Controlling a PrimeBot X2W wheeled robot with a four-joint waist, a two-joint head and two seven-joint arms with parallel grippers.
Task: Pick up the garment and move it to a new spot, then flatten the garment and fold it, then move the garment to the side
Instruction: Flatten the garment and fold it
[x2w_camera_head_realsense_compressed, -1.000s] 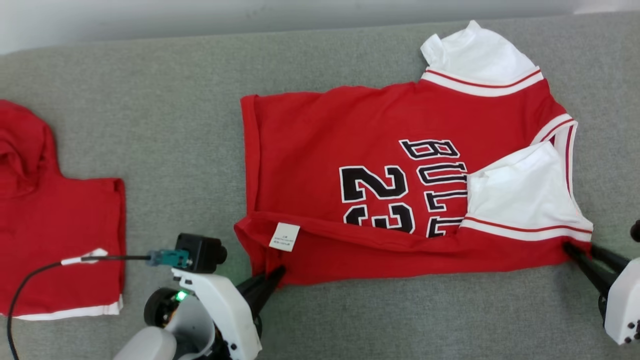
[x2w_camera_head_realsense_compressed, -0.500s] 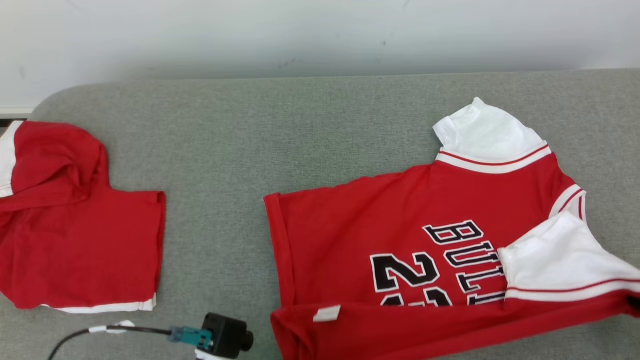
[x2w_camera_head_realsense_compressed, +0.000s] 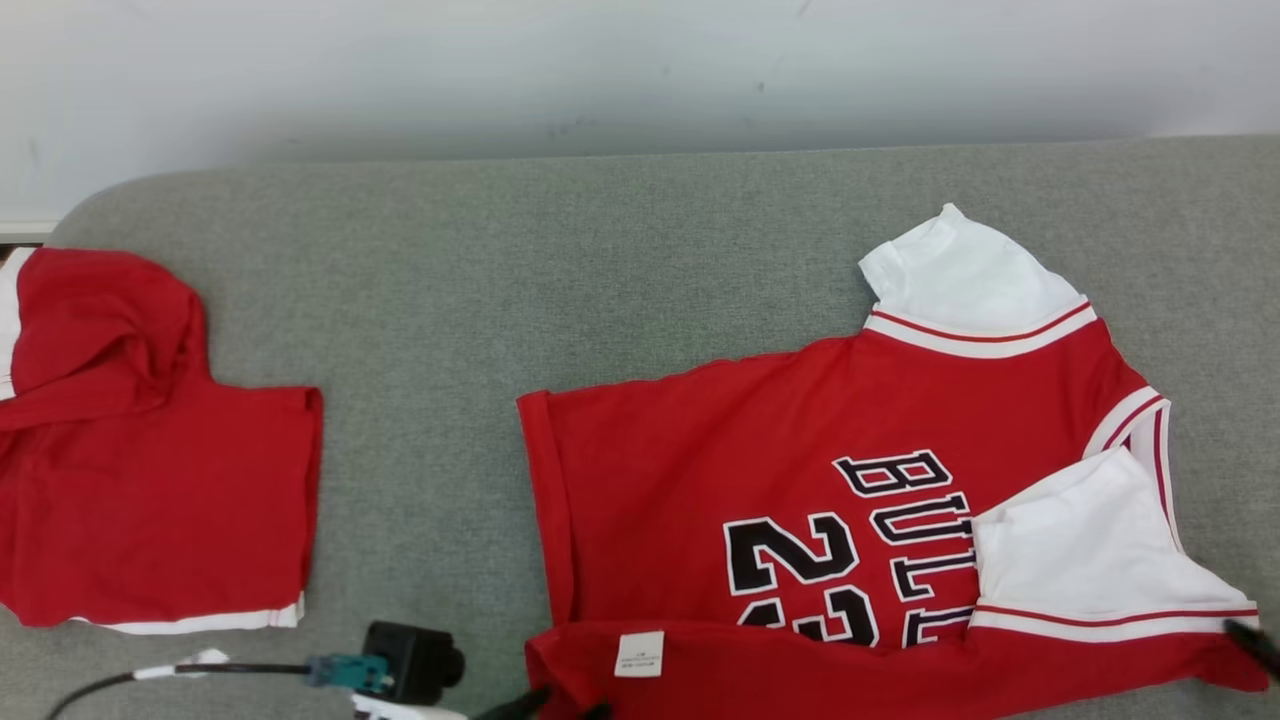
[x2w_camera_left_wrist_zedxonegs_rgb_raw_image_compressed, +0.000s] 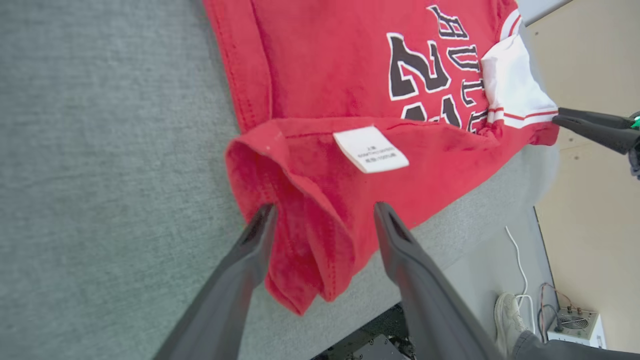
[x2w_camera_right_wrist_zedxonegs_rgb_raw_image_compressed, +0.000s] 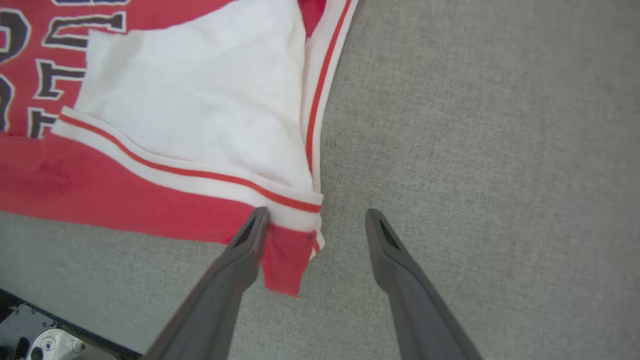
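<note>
The garment (x2w_camera_head_realsense_compressed: 760, 440), a red jersey with white sleeves and black letters and numbers, lies on the grey surface right of centre. Its near edge is folded up over the numbers, with a white label (x2w_camera_head_realsense_compressed: 638, 652) showing. In the left wrist view my left gripper (x2w_camera_left_wrist_zedxonegs_rgb_raw_image_compressed: 324, 207) stands open, its fingers astride the garment's (x2w_camera_left_wrist_zedxonegs_rgb_raw_image_compressed: 320, 65) bunched hem corner at the table's edge. In the right wrist view my right gripper (x2w_camera_right_wrist_zedxonegs_rgb_raw_image_compressed: 316, 212) is open too, and the garment's (x2w_camera_right_wrist_zedxonegs_rgb_raw_image_compressed: 200, 100) sleeve-side corner lies between its fingers, against the left one. In the head view, the left fingertips (x2w_camera_head_realsense_compressed: 545, 702) peek in at the bottom.
A second red garment (x2w_camera_head_realsense_compressed: 150, 480) with white trim lies at the far left. A pale wall (x2w_camera_head_realsense_compressed: 640, 70) runs behind the grey cushioned surface (x2w_camera_head_realsense_compressed: 480, 260). Past the near edge, the left wrist view shows floor, a person's shoe (x2w_camera_left_wrist_zedxonegs_rgb_raw_image_compressed: 507, 310) and a small box (x2w_camera_left_wrist_zedxonegs_rgb_raw_image_compressed: 575, 320).
One second ago both grippers were shut on the garment's near edge; now both stand open with the cloth lying loose. The head camera has tilted, so the whole picture shifted.
</note>
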